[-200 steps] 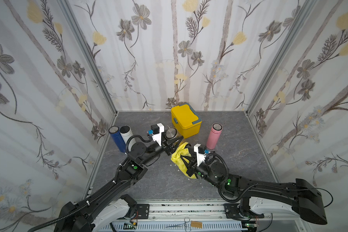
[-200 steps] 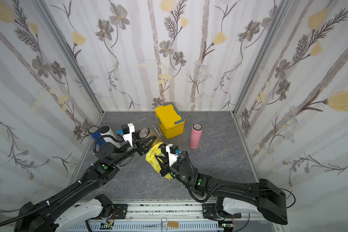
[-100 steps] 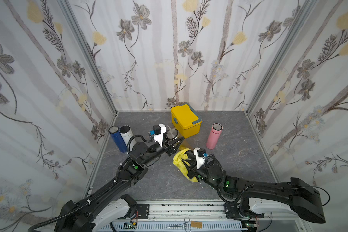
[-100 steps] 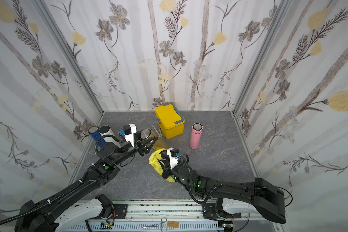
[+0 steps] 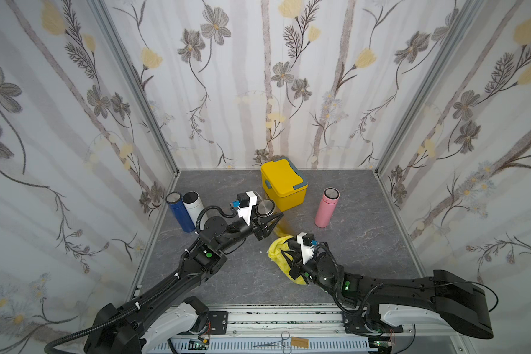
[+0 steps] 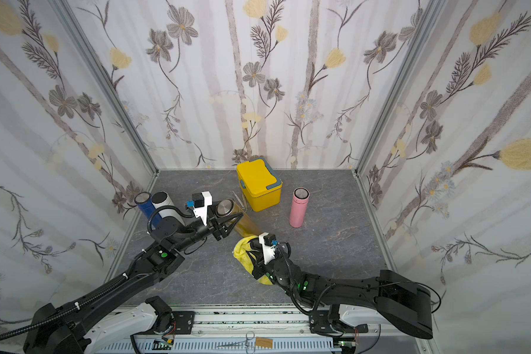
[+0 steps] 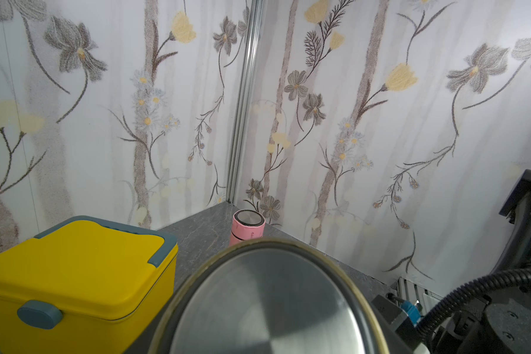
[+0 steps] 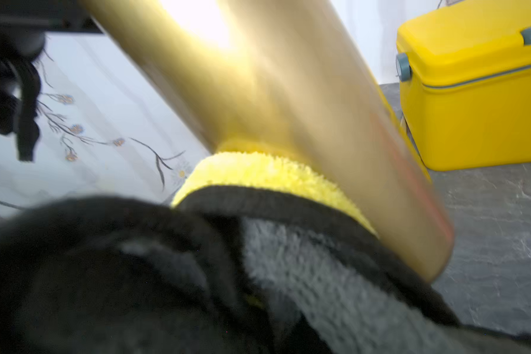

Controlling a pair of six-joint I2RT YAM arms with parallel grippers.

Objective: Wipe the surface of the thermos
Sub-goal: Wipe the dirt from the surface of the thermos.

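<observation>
Two arms met well above a grey table [image 5: 365, 245], on the near side of a yellow box [image 5: 284, 187].

Nearest me, well in front of the box, my right gripper [image 5: 285, 256] was clamped shut on a fluffy yellow cloth [image 5: 276, 248]. The cloth bunched around the jaws and left them in sight. In the blurred right wrist view, it pressed against the lower part of the gold thermos [image 8: 273, 107], close to its base.

A little closer to the box, my left gripper [image 5: 269, 223] was closed around the thermos just under its steel cap [image 5: 265, 207]. It held the bottle tilted, with the cap end raised beside the box's left front corner and the base end slanting down toward the cloth. I could not tell whether the base touched the table.

Level with the box, to its right and apart from it, a pink thermos [image 5: 327, 208] stood upright. Well to the box's left, by the side wall, a blue thermos [image 5: 178, 216] and a white thermos [image 5: 195, 208] stood side by side.

As I judged it, the wiping itself was in hand, with the cloth at the bottom of the body. The next move called for drawing the cloth up the gold side toward the cap. Contact had to be steady while my left grip held firm or turned the bottle to offer an unwiped face.
</observation>
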